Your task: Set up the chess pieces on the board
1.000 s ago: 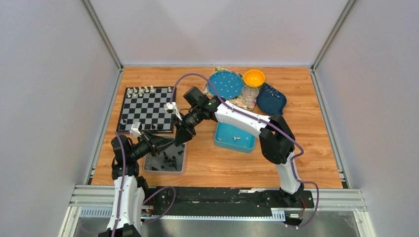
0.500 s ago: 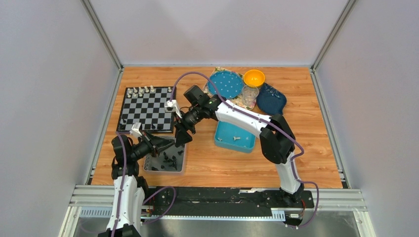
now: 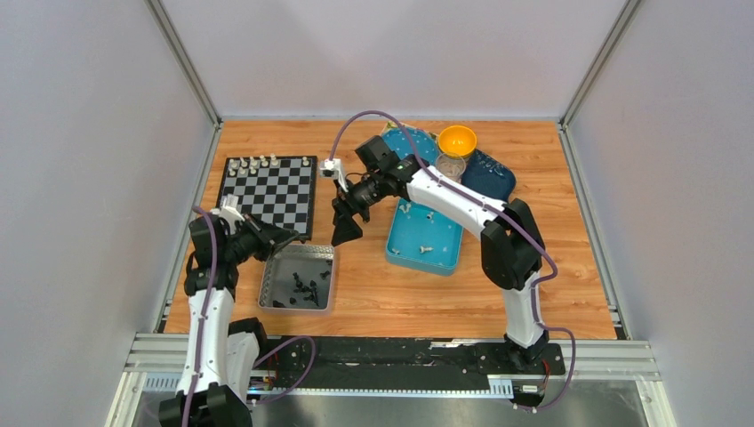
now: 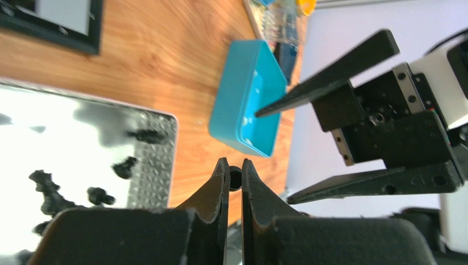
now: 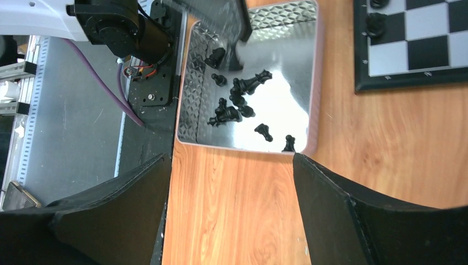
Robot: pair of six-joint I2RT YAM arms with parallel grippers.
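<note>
Nearest lies the silver metal tray point(image 3: 267, 294) with loose black chess pieces point(image 3: 307, 286) in it. Just behind its far rim the left pincer point(image 3: 286, 237) is almost closed on one small black chessman point(image 4: 235, 178) (only its round top shows). The right pincer point(image 3: 345, 229) hangs wide open over the wooden tabletop point(image 3: 373, 285), beside the flat black-and-white checkered board point(image 3: 276, 200). Cream-white pieces point(image 3: 253, 164) stand in a row along the board's far edge.

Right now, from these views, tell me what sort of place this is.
Probably a robot test cell: grey walls enclose a wooden tabletop, two arms bolted to a rail, staged chessboard and orange bowl.
</note>
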